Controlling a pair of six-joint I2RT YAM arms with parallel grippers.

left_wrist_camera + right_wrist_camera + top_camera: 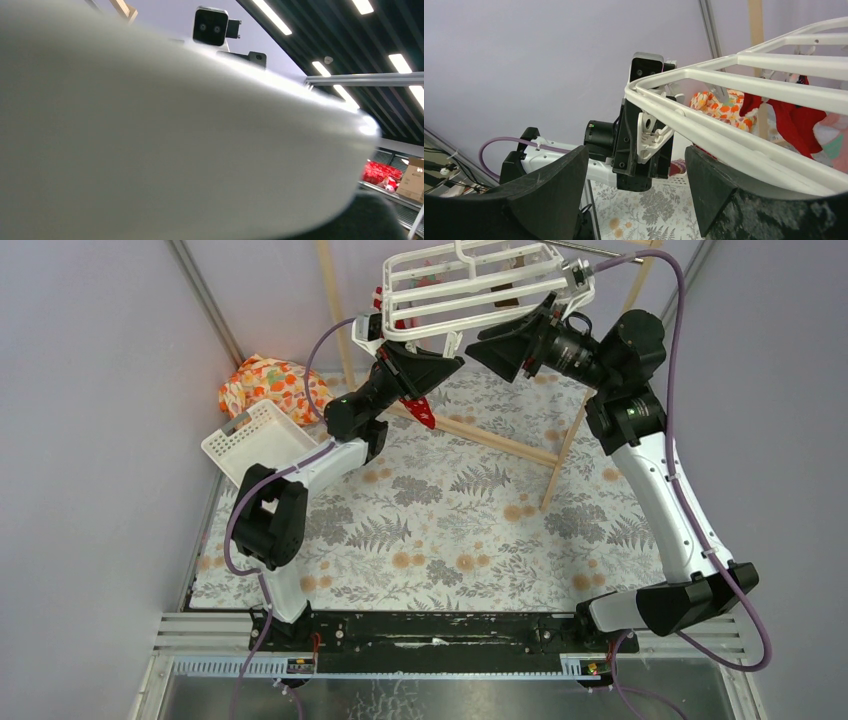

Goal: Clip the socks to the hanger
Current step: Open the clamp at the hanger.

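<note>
The white grid hanger (pixel 470 285) is up in the air over the far side of the leaf-print counter (pixel 450 540), tilted, in front of the wooden rack (pixel 490 438). The left hand (pixel 650 142) pinches a white clip (pixel 649 131) at the hanger's corner. The right hand (pixel 505 340) is spread wide under the frame. A red sock (pixel 794 120) hangs beneath the bars.

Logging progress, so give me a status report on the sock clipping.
Left gripper shut on clip at hanger corner. Right gripper open at hanger edge. One red sock hanging from hanger. Nothing visibly blocking.
</note>
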